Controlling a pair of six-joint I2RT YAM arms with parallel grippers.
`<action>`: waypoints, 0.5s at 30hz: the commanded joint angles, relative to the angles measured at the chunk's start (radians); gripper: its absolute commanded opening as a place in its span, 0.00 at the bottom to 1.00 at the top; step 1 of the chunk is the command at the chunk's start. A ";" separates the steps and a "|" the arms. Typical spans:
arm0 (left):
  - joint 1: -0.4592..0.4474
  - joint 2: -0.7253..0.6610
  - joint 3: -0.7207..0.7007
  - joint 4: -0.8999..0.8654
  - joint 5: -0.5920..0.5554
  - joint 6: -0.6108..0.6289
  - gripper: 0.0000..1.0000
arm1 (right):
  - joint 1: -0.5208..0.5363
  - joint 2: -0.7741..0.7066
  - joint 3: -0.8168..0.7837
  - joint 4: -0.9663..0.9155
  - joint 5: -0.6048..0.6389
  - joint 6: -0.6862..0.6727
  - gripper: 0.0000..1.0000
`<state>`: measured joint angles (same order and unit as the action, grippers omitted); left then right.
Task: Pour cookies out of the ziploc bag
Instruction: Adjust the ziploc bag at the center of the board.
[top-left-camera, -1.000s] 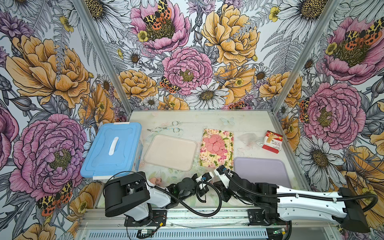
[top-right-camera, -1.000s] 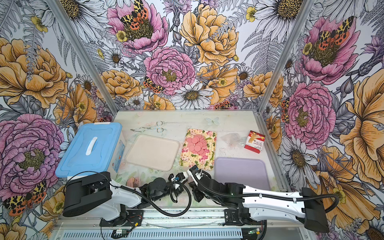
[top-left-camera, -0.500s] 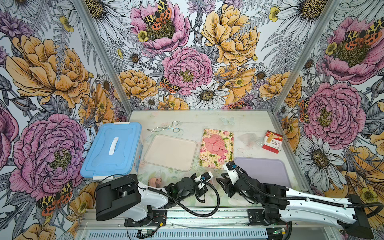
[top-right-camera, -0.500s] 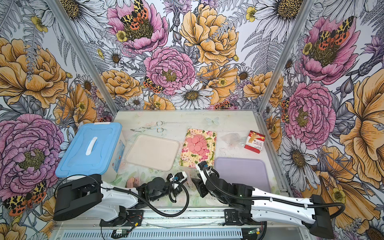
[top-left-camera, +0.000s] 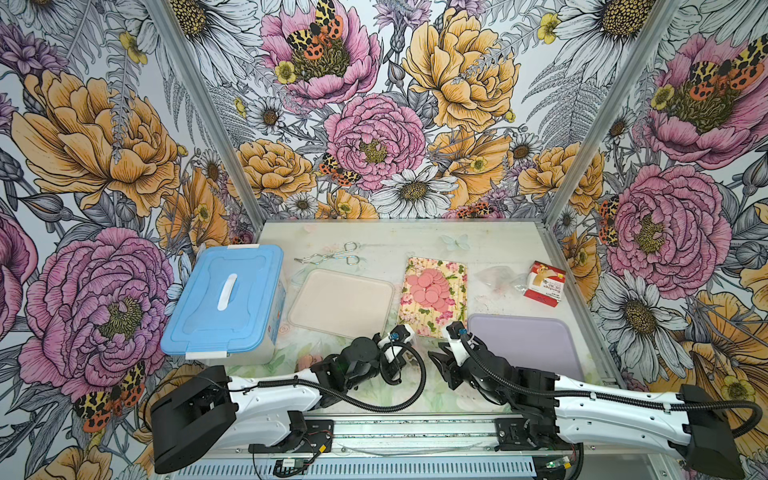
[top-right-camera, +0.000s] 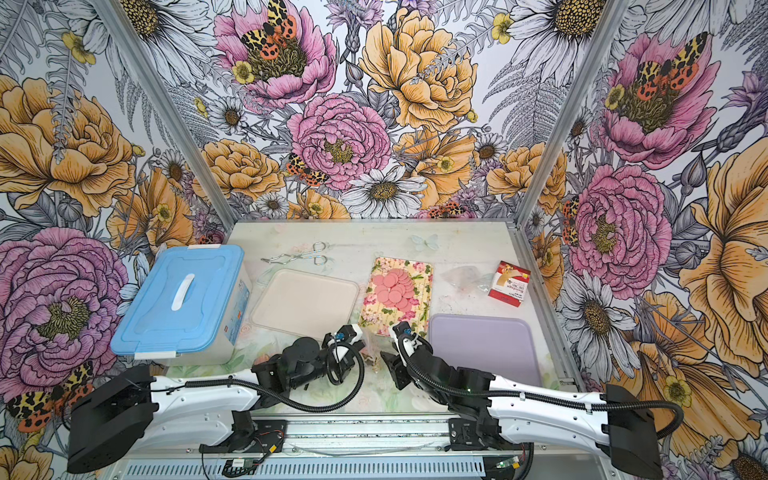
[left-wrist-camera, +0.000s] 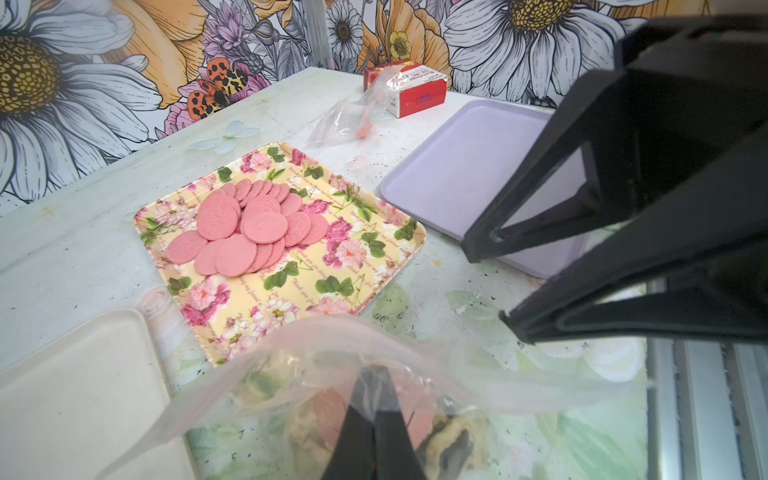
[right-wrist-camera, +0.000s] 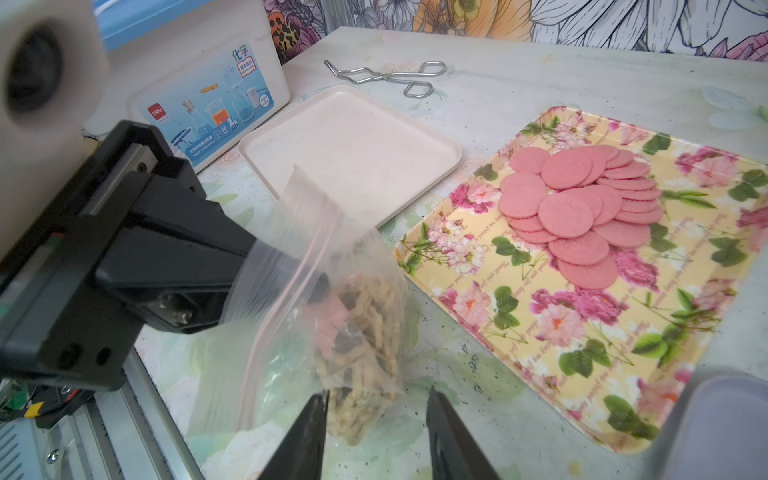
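Left gripper (left-wrist-camera: 376, 382) is fully closed and pinches the thin film of the bag (right-wrist-camera: 286, 232) close to its pink zip line. Right gripper (right-wrist-camera: 379, 390) stands about half open and holds nothing; its two fingers are on each side of the bag's lower end, and I cannot tell if they touch it.

The bag hangs from the left gripper above the table (right-wrist-camera: 519, 75), between both grippers, just beside the near edge of the floral tray (right-wrist-camera: 623, 332). Inside it, the cookies (right-wrist-camera: 365, 332) make one lump: mostly beige pieces, some dark brown, one pink. A pile of pink discs (right-wrist-camera: 582, 208) is already on the floral tray.

I judge the bag as very light, soft and slippery, so it will fold and slide easily. The cookies look brittle; squeezing the lump may break them. A good place to take hold is the bottom seam or a bottom corner, on empty film below the lump, so that the bag can be lifted with the mouth down. The mouth seems open, but this is not sure.

For writing, the box (right-wrist-camera: 208, 104) has a red "deli" logo and the characters 化学 over drawings of flasks. The red carton (left-wrist-camera: 415, 89) carries print too small to read. The tray has cursive script that I cannot read.
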<state>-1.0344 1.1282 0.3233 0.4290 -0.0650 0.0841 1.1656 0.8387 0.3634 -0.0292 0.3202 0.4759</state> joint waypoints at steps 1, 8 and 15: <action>0.023 -0.041 0.089 -0.149 0.103 -0.032 0.00 | -0.037 -0.013 -0.010 0.175 -0.092 -0.052 0.44; 0.128 -0.037 0.244 -0.391 0.318 0.097 0.00 | -0.092 -0.038 -0.087 0.322 -0.153 -0.116 0.45; 0.079 0.079 0.182 -0.247 0.371 0.156 0.00 | -0.132 -0.172 -0.179 0.318 -0.216 -0.091 0.46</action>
<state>-0.9363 1.1751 0.4805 0.1844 0.2363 0.1818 1.0401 0.7231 0.1970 0.2440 0.1520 0.3836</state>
